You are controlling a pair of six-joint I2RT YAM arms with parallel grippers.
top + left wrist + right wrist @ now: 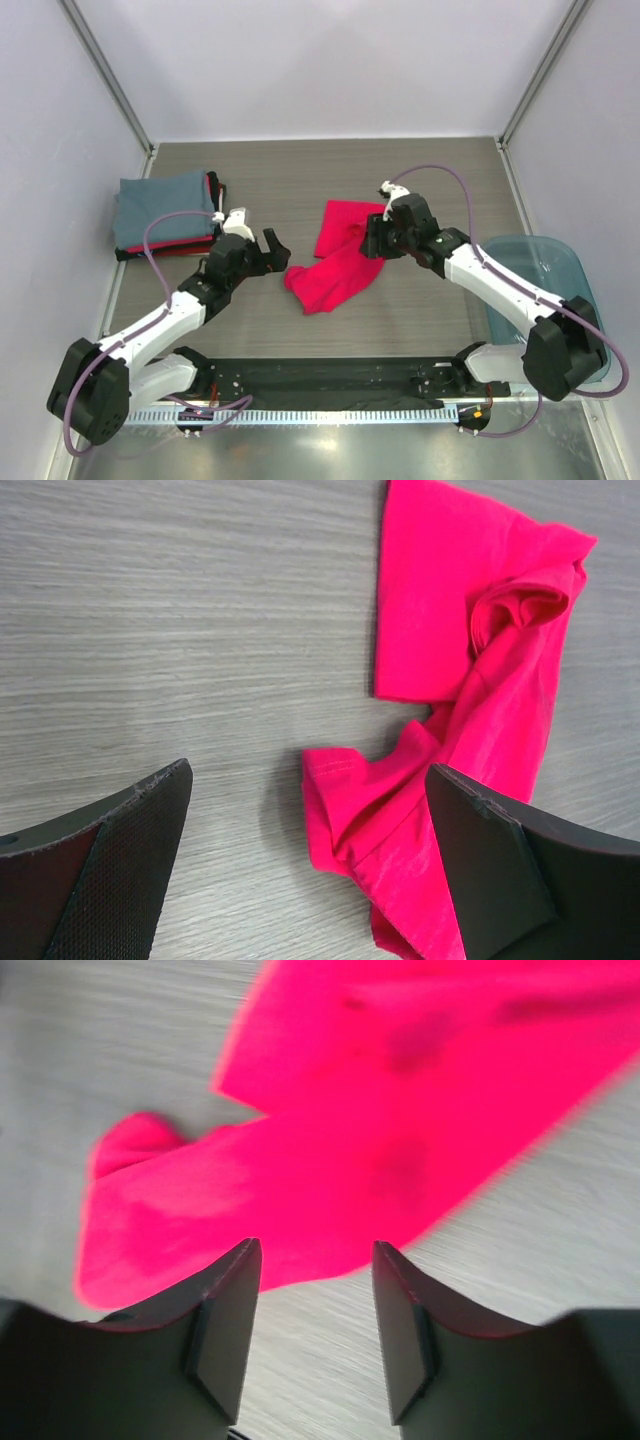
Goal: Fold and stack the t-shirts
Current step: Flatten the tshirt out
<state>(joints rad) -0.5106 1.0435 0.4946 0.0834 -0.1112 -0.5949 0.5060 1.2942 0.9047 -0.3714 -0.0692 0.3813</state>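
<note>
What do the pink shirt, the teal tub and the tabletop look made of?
Pink shirt: soft knit cloth, matte, judging by its limp folds and stitched hem. Teal tub: translucent plastic, smooth and slightly glossy; light shows through its walls. Tabletop: grey wood-grain surface, probably laminate rather than solid wood; its fine streaks look printed.

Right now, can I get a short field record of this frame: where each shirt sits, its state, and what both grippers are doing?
loose shirt: bright pink cloth t-shirt, crumpled and unfolded, middle of the grey wood-grain table
stack: slate blue-grey t-shirt folded on top of red and dark folded shirts, far left
left gripper: open, empty, at the pink shirt's left edge
right gripper: open, nothing between the jaws, at the pink shirt's right side
tub: translucent teal plastic tub, right edge
status: pink shirt not yet folded
</note>
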